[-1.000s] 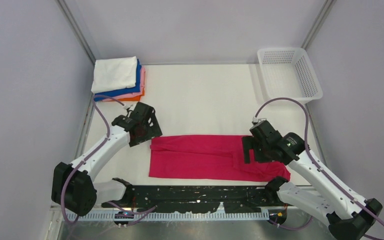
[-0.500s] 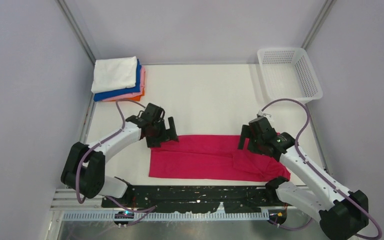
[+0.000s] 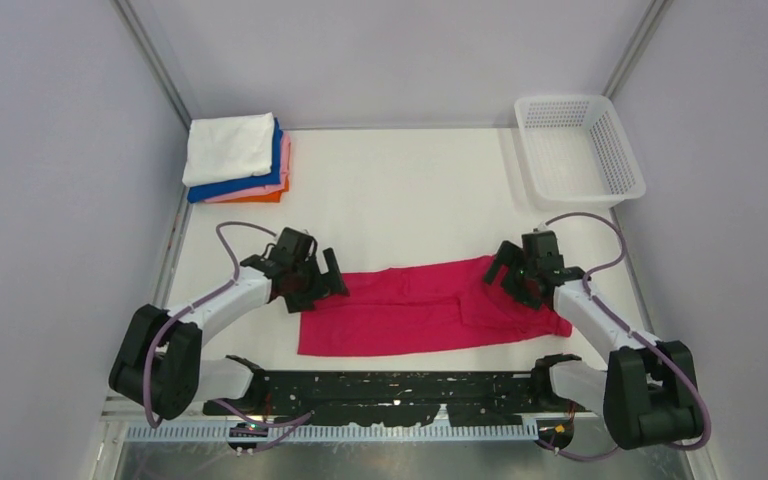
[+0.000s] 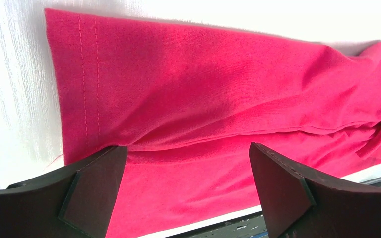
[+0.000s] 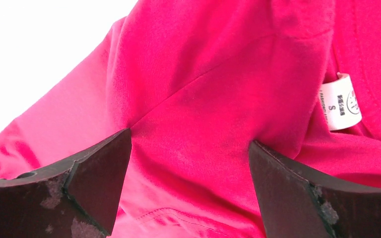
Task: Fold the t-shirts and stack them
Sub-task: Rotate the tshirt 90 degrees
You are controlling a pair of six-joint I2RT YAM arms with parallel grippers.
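Observation:
The magenta-red t-shirt (image 3: 420,305) lies folded into a long band across the near middle of the table. My left gripper (image 3: 322,281) is open at its far left corner; in the left wrist view the jaws (image 4: 186,148) straddle the hemmed end of the shirt (image 4: 203,94). My right gripper (image 3: 507,270) is open at the far right corner; in the right wrist view the jaws (image 5: 188,139) stand wide over the cloth (image 5: 203,64), beside the white neck label (image 5: 341,101). The folded white, blue, pink and orange shirts (image 3: 235,155) are stacked at the far left.
A white plastic mesh basket (image 3: 580,145) stands at the far right corner. A black perforated rail (image 3: 380,392) runs along the table's near edge between the arm bases. Grey walls close in both sides.
Both grippers have come down low onto the shirt's far edge at its two ends. The shirt's right end has shifted away from me, so the band now lies skewed.

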